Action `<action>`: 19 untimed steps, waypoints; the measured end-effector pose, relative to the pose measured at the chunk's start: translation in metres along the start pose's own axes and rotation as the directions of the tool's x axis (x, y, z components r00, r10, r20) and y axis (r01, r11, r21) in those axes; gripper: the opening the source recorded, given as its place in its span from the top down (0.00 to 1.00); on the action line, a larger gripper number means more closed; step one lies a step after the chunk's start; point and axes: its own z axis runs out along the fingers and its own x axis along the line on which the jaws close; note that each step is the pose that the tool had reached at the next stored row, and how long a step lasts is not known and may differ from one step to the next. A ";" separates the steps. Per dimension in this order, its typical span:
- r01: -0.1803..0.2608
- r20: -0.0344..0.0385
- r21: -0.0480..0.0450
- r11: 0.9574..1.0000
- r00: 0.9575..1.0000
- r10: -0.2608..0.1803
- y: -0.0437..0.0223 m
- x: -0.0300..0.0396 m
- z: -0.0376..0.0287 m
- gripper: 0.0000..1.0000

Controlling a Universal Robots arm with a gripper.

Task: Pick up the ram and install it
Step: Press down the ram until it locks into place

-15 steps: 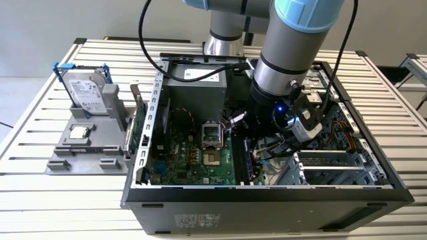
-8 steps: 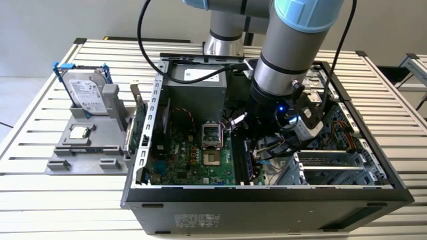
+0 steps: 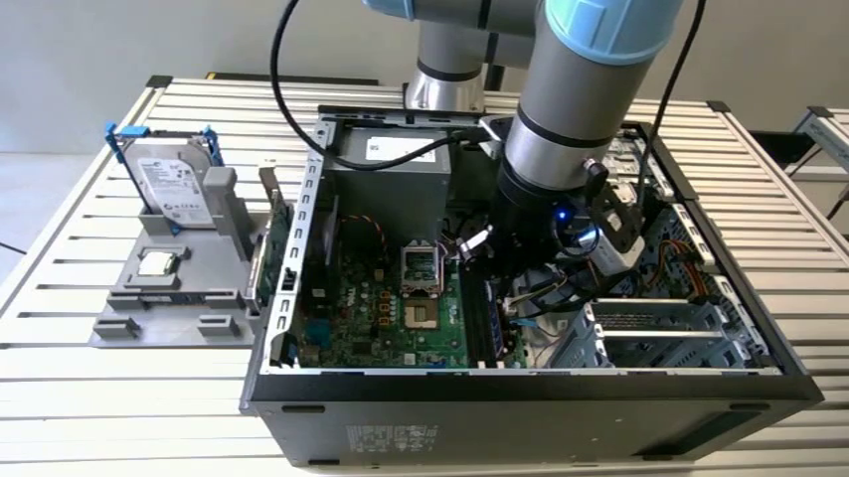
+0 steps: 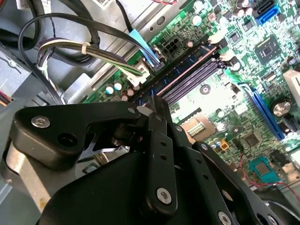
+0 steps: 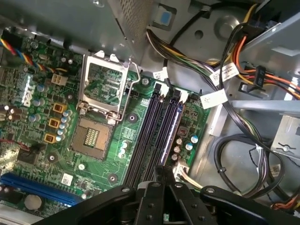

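So when I looked over, the arm was reaching down into the open computer case point(image 3: 531, 393) and the pincer point(image 5: 164, 172) was hanging right over the row of memory slots point(image 5: 149, 133). Its two fingers point(image 4: 157, 110) were clenched together with nothing I could see between them, tips pointing down at the middle of the slots.

The ram point(image 5: 172, 123) looked like it was already sitting on edge in the outermost slot, the one closest to the bundle of cables point(image 5: 220, 70). It ran both ways from the fingertips as a thin bluish strip; in the second wrist view it showed up as a long bluish line point(image 4: 187, 65) with a coppery edge, just past the tips. Whether the fingertips were actually touching it, I couldn't tell. The slots beside it were dark and bare.

Beyond the slots from the pincer, the processor socket point(image 5: 105, 91) sat with its metal frame flipped up.

Well away from the pincer, outside the case on the slatted table point(image 3: 80, 397), a grey stand point(image 3: 133, 323) held the hard drive point(image 3: 173, 189) upright in its blue bracket, with the little square processor chip point(image 3: 159, 263) lying flat just in front of it.
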 end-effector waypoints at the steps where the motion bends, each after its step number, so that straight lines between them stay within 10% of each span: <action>1: 0.008 0.000 0.000 1.000 1.000 -0.008 0.0000 0.0000 0.0000 1.00; 12: 0.087 0.007 -0.013 0.996 0.996 -0.086 0.0003 -0.0001 0.0002 1.00; 19: 0.175 0.007 -0.010 0.985 0.985 -0.175 0.0003 -0.0002 0.0003 1.00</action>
